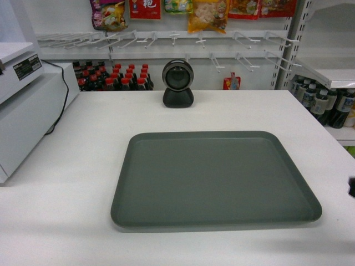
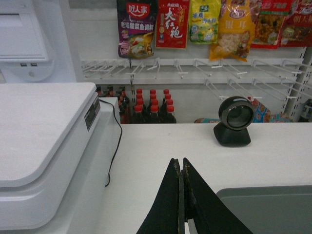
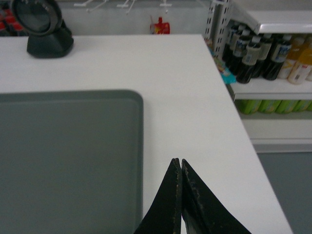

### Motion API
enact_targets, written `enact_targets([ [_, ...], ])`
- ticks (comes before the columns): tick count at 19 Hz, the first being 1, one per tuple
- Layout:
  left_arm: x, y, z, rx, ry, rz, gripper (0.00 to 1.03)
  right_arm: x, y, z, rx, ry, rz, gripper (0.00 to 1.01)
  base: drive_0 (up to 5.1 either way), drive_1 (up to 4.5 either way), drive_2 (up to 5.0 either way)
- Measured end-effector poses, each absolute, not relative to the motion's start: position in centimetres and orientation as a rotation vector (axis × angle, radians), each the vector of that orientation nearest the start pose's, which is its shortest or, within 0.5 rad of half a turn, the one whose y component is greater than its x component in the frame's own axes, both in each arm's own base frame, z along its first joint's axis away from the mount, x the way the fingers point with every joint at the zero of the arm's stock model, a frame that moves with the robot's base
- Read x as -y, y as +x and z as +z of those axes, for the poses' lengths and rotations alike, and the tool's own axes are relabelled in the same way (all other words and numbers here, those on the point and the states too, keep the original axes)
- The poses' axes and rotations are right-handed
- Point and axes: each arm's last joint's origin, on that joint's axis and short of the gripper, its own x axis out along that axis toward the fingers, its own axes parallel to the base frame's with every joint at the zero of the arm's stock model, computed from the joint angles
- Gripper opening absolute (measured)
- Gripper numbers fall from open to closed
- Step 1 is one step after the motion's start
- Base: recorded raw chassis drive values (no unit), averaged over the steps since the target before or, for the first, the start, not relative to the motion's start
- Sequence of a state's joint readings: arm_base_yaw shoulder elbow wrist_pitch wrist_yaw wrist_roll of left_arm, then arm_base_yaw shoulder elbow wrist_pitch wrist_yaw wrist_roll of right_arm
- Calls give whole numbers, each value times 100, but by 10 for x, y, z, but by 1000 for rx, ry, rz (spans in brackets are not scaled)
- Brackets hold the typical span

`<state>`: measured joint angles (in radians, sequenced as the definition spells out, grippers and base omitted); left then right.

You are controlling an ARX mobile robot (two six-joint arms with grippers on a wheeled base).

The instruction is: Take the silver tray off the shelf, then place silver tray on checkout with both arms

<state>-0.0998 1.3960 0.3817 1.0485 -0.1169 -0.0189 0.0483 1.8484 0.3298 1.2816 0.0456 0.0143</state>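
Dark grey tray (image 1: 216, 180) sat flat on the checkout tabletop (image 1: 66, 221), right of my left gripper (image 2: 181, 168) and left of my right gripper (image 3: 180, 165). Both jaws pressed together, holding nothing. Placement looked done; I judged the next move was retracting clear.

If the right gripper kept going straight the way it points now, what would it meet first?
Probably nothing soon. The right gripper, shut and empty, points along bare checkout just right of the dark grey tray. The way looks free to the counter's far edge, though its height above the counter is unclear.
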Motion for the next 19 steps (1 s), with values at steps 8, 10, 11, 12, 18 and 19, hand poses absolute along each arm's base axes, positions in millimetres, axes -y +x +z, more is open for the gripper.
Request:
enact_targets([
  [8,6,196,174,29,-18,-10,1,1,204,130,-86,7,-8,3,0,0,0],
  [10,-1,184,159,-39,-18,18,1,1,191,142,-20,7,-7,3,0,0,0],
  [11,-1,179,156,-54,-17,8,1,1,187,144,-15,7,-9,3,0,0,0],
  [12,0,175,157,-46,-17,0,1,1,183,145,-20,7,-8,3,0,0,0],
  [18,0,156,161,-25,-17,-1,1,0,161,151,-24,7,0,3,0,0,0],
  [19,0,146,164,-10,-17,-1,1,0,149,162,-11,7,0,3,0,0,0],
])
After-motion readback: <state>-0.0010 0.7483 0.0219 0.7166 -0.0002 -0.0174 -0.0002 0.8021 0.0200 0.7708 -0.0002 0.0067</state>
